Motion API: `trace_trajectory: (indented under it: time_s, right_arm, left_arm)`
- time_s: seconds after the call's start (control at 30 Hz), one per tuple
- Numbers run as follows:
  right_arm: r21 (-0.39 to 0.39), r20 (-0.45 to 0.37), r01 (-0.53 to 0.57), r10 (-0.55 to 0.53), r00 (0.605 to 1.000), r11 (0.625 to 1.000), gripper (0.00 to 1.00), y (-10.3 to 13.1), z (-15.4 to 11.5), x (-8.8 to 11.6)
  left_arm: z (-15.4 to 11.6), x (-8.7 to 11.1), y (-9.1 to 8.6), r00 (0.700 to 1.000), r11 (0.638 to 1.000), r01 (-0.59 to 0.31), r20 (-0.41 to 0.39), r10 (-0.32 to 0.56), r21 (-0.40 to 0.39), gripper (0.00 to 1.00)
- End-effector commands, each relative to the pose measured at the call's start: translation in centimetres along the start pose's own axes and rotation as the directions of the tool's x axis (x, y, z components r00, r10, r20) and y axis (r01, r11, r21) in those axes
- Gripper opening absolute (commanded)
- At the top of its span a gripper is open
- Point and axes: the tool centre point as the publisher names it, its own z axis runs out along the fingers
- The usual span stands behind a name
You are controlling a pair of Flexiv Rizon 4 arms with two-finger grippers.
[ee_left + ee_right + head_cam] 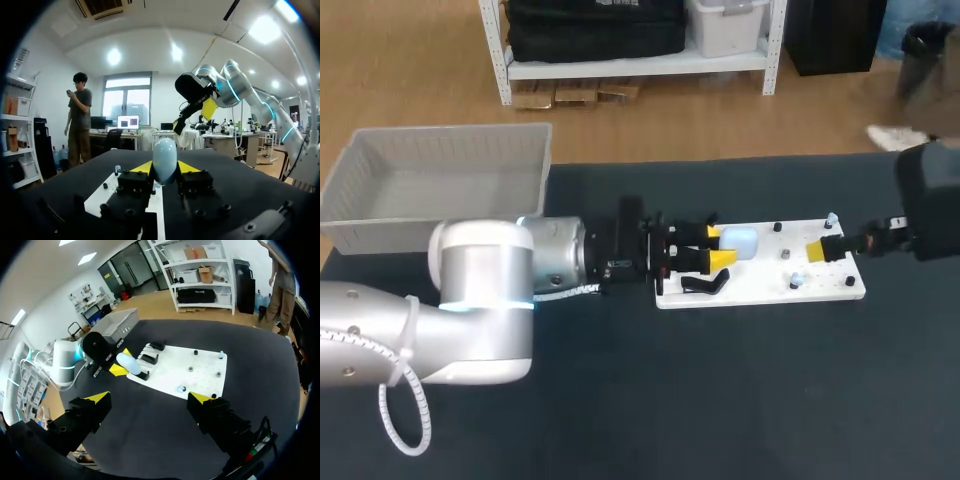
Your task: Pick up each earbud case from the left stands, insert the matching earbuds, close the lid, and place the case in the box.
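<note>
Head view: the left gripper [718,247] holds the pale blue earbud case [741,242].
A grey box [380,215] sits at ten o'clock on the black table [720,400]. Next, the left gripper's yellow tips pinch the earbud case from two sides, at the nine o'clock end of the white board [760,285]. At the board's three o'clock end, the right gripper [825,248] hangs above it, jaws wide apart, holding nothing.

Pale blue rounded earbud case [741,243] sits btwn left claw [718,247] tips, pinched from 2 sides, over left end of white board [760,290]. 1 black stand [705,285] just beside it. 2 small pale earbuds [797,281] on board, apart. Grey box [380,225] at worktop's far-left corner.
</note>
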Motion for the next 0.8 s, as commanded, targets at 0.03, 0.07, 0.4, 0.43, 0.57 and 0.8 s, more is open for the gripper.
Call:
trace_trajectory:
  time_s: [0.03,0.07,0.4,0.43,0.57,0.8]
  right_arm:
    - [0.012,-0.003,-0.004,0.004,1.000,1.000,1.00,0.7,0.8,-0.1]
    - [0.011,-0.008,-0.005,0.005,1.000,1.000,1.00,0.8,1.0,-0.2]
    - [0.018,-0.070,0.004,-0.002,0.998,1.000,1.00,1.9,3.5,-0.2]
    - [0.019,-0.076,0.007,-0.005,0.997,1.000,1.00,2.0,3.7,-0.1]
    - [0.014,-0.092,0.006,-0.004,0.996,1.000,1.00,2.6,4.4,-0.2]
    - [0.012,-0.115,0.006,-0.004,0.993,1.000,1.00,2.8,5.6,-0.3]
  left_arm:
    - [0.1,0.1,-0.3,1.000,1.000,-0.002,0.001,0.002,-0.012,0.00]
    - [0.1,0.1,-0.3,1.000,1.000,-0.002,0.001,0.002,-0.012,0.00]
    - [0.1,0.1,-0.3,1.000,1.000,-0.002,0.001,0.002,-0.012,0.00]
    - [0.1,0.1,-0.3,1.000,1.000,-0.002,0.001,0.002,-0.012,0.00]
    - [0.1,0.1,-0.3,1.000,1.000,-0.002,0.001,0.002,-0.012,0.00]
    - [0.1,0.1,-0.3,1.000,1.000,-0.002,0.001,0.002,-0.012,0.00]
